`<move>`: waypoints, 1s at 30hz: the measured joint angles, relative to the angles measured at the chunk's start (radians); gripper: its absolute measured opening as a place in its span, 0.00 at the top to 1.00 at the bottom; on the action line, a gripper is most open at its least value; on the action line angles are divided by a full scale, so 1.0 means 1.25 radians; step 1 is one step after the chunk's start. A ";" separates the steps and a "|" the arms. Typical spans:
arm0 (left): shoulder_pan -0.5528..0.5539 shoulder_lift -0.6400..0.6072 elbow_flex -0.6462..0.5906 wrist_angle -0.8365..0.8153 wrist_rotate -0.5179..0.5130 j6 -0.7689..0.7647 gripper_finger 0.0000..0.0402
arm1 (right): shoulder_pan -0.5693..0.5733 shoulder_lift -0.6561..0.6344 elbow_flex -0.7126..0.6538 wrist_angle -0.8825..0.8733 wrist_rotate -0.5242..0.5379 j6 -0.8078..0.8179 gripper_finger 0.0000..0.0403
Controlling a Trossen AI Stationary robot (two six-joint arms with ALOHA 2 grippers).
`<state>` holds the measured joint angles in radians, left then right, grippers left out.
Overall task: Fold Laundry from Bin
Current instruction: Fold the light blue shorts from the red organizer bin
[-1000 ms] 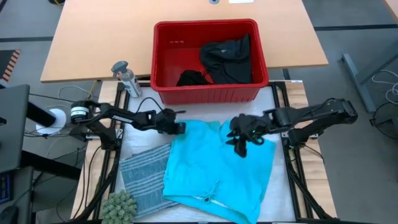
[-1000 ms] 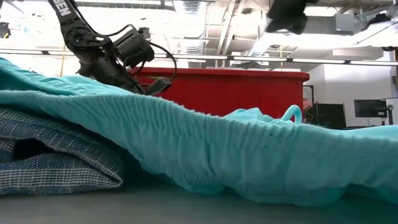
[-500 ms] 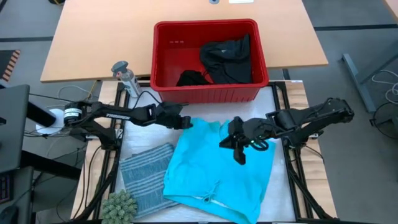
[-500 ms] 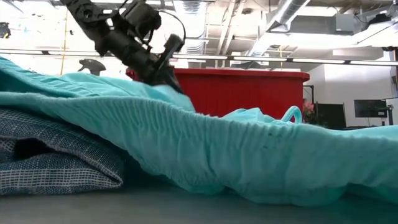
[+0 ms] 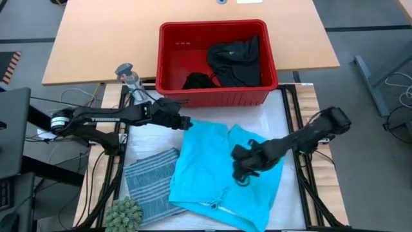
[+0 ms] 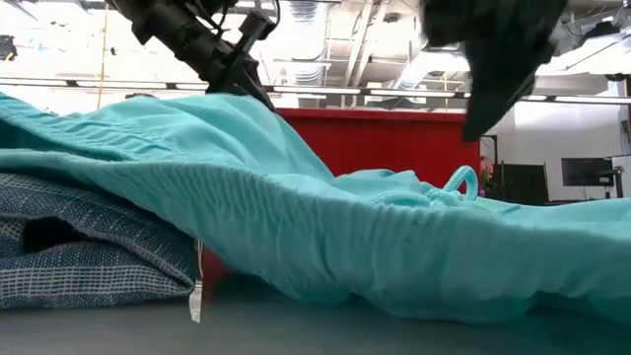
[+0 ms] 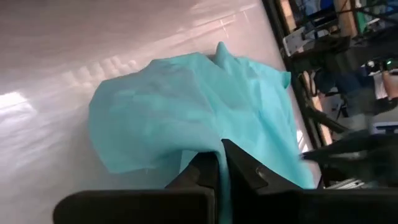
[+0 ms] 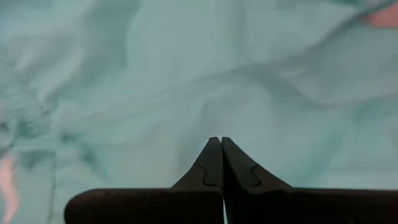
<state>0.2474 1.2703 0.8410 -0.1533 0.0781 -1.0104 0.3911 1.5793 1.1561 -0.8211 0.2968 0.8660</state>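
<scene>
1. The left gripper (image 5: 185, 123) is closed on a top corner of the turquoise garment (image 5: 222, 174), pinching the cloth between its fingers (image 7: 239, 167) and lifting that corner off the table.
2. Just beyond this gripper stands the front wall of the red bin (image 5: 215, 95); black garments (image 5: 235, 61) lie inside it.
3. The right gripper (image 5: 241, 169) is in the air above the middle of the turquoise garment, its fingers (image 8: 216, 163) pressed together with no cloth between them.
4. The turquoise garment's long axis runs from the bin-side edge toward the near table edge, with the drawstring waistband (image 5: 215, 205) at the near end.
5. Beside the left gripper's arm, toward the near edge, lies the folded blue-grey striped garment (image 5: 149, 182), partly under the turquoise one.
6. Bare white table cover (image 5: 273, 103) shows between the right gripper and the bin.
</scene>
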 joint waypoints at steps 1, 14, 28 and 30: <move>0.000 -0.010 0.000 -0.003 -0.004 -0.002 1.00 | -0.009 0.028 0.000 0.008 -0.003 -0.008 0.96; 0.000 -0.078 0.000 -0.014 -0.010 -0.018 1.00 | -0.198 0.233 0.000 0.202 -0.091 -0.311 0.96; 0.000 -0.127 0.000 -0.015 -0.048 0.001 1.00 | -0.341 0.102 0.124 0.116 -0.132 -0.523 0.96; 0.000 -0.130 0.000 -0.013 -0.059 0.003 1.00 | -0.315 0.038 0.155 0.089 -0.132 -0.499 0.95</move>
<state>0.2474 1.1076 0.8410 -0.1701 0.0042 -1.0065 -0.0024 1.6273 1.3503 -0.7094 0.1318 0.2417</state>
